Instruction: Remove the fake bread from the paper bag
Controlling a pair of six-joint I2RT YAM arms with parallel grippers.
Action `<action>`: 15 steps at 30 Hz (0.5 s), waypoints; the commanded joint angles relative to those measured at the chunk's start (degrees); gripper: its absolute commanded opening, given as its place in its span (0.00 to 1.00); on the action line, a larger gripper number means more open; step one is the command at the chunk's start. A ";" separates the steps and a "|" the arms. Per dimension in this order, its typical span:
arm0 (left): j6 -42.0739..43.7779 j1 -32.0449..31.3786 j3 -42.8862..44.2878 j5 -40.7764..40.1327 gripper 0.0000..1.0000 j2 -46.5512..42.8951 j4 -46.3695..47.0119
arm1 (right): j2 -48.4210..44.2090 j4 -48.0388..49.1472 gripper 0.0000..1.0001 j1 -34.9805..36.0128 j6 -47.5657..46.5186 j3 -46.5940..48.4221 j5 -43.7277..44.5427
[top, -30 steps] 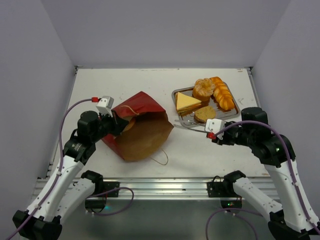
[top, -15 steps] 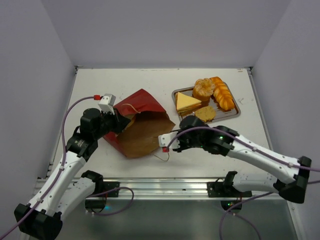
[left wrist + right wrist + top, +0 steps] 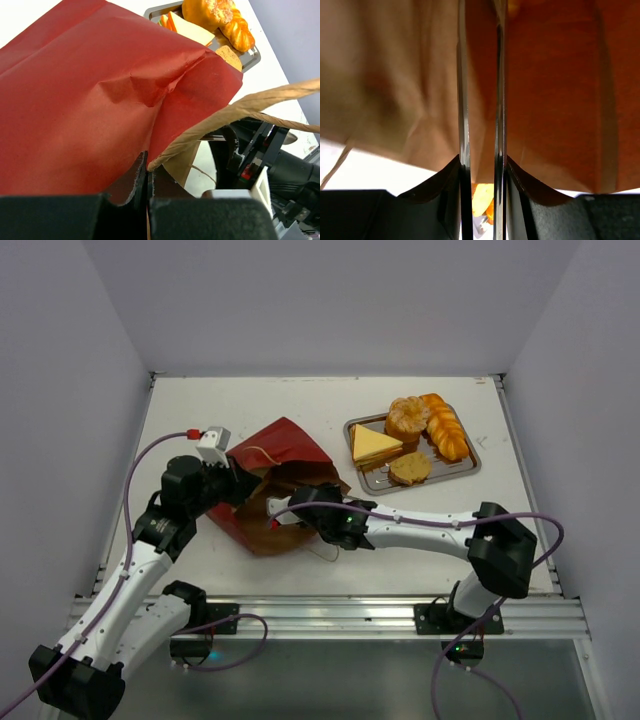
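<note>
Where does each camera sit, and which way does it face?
Top external: above, behind the bases, looking down on the table; left arm and right arm show.
Left wrist: on the left claw, looking across the paper bag toward the tray; its shut fingers show.
Right wrist: on the right claw, facing the bag's brown inside; its fingers show.
Shared: top and left wrist see bag and tray.

1 paper bag (image 3: 285, 440), 1 tray (image 3: 455, 473), 4 fake bread pcs (image 3: 445, 430), 2 end effectors (image 3: 148, 172) (image 3: 480, 75).
Bread: bun (image 3: 407, 418), braided loaf (image 3: 447, 432), wedge (image 3: 373, 446), flat roll (image 3: 410, 468), 1 each, right of both.
</note>
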 commanded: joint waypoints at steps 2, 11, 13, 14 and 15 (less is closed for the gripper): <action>-2.25 -0.16 1.32 -1.14 0.00 -0.34 3.15 | 2.01 9.46 0.38 0.40 -0.62 3.50 7.22; -4.71 -0.16 1.94 -1.58 0.00 -0.17 4.47 | 6.84 12.01 0.41 0.40 -3.35 4.65 10.56; -5.24 -0.16 2.46 -1.84 0.00 -0.34 4.47 | 7.37 13.23 0.42 0.40 -4.14 4.65 11.18; -5.24 -0.16 2.64 -1.93 0.00 -0.34 4.47 | 7.81 13.59 0.42 0.31 -4.32 4.73 11.44; -5.24 -0.16 2.81 -2.02 0.00 -0.43 4.38 | 8.16 13.94 0.42 0.31 -4.58 4.91 11.70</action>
